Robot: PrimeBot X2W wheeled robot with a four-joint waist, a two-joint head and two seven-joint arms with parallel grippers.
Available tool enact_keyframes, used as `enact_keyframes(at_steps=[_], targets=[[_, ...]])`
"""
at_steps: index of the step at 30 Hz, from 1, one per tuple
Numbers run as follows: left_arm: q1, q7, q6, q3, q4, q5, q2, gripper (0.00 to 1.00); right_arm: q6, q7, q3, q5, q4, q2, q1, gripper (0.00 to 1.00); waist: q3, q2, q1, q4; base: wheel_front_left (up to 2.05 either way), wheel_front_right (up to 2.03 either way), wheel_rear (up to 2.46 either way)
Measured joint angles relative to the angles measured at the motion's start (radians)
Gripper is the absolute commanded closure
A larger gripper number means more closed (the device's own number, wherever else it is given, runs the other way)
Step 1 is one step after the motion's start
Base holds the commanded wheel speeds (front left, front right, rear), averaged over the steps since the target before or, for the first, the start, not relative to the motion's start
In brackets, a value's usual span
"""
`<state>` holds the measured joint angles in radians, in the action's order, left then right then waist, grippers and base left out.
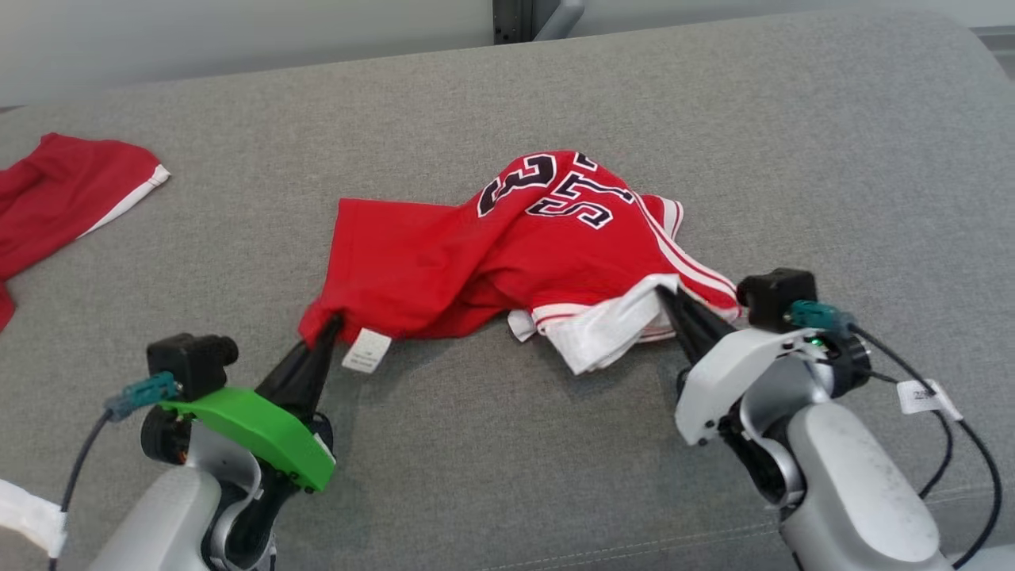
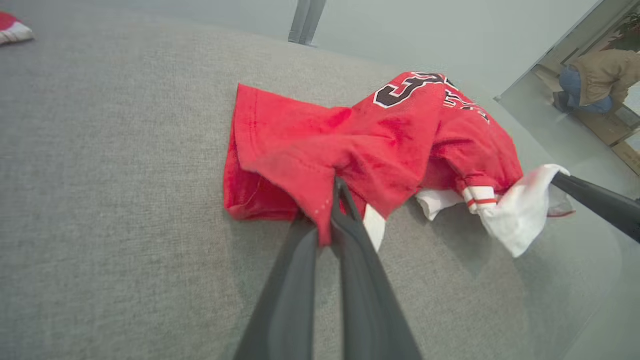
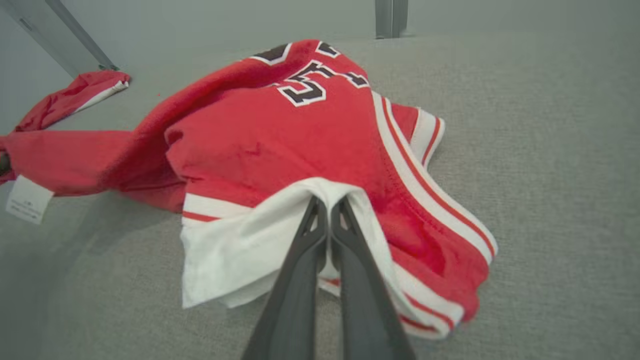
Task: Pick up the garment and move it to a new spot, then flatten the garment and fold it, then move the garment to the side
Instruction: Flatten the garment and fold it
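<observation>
The garment [image 1: 507, 254] is a red jersey with white stripes and dark lettering, crumpled and humped up at the middle of the grey cushion. My left gripper [image 1: 331, 323] is shut on its red near-left corner, beside a white label [image 1: 366, 350]. In the left wrist view the garment [image 2: 380, 145] is pinched between my left gripper's [image 2: 336, 186] dark fingers. My right gripper [image 1: 664, 292] is shut on the white-lined hem at the near right. The right wrist view shows that gripper [image 3: 327, 202] closed on the white fold of the garment [image 3: 300, 135].
A second red and white cloth [image 1: 63, 190] lies at the far left of the grey cushion [image 1: 793, 159]. A dark metal post [image 1: 511, 20] stands behind the cushion's back edge. A person [image 2: 597, 80] crouches on the floor far off in the left wrist view.
</observation>
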<state>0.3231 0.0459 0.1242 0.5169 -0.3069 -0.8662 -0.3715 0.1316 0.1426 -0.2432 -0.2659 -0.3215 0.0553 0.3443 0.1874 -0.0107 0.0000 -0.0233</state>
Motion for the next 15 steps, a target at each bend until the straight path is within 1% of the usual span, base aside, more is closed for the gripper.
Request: enact_keyframes(at_steps=[4,7,9,12,15], targets=[[-0.020,-0.024,-0.049,-0.049,0.192,-0.021,-0.051,1.00,0.000,0.075,0.102,-0.038,0.243,0.034,-0.063,1.00,-0.015,0.0000,0.0000,-0.022,0.00,0.00,0.00],[-0.042,-0.059,-0.086,-0.080,0.350,-0.037,-0.092,1.00,-0.001,0.136,0.183,-0.082,0.435,0.040,-0.097,1.00,-0.026,0.0001,0.0000,-0.042,0.00,0.00,0.00],[-0.052,-0.085,-0.132,-0.112,0.443,-0.055,-0.120,1.00,-0.001,0.177,0.236,-0.107,0.551,0.044,-0.099,1.00,-0.032,0.0000,0.0000,-0.057,0.00,0.00,0.00],[-0.052,-0.131,-0.187,-0.160,0.564,-0.059,-0.174,1.00,-0.001,0.240,0.303,-0.155,0.686,0.045,-0.083,1.00,-0.038,0.0000,0.0000,-0.081,0.00,0.00,0.00],[-0.036,-0.187,-0.225,-0.207,0.668,-0.097,-0.206,1.00,-0.001,0.298,0.379,-0.173,0.769,0.063,-0.018,1.00,-0.040,0.0000,0.0000,-0.104,0.00,0.00,0.00]])
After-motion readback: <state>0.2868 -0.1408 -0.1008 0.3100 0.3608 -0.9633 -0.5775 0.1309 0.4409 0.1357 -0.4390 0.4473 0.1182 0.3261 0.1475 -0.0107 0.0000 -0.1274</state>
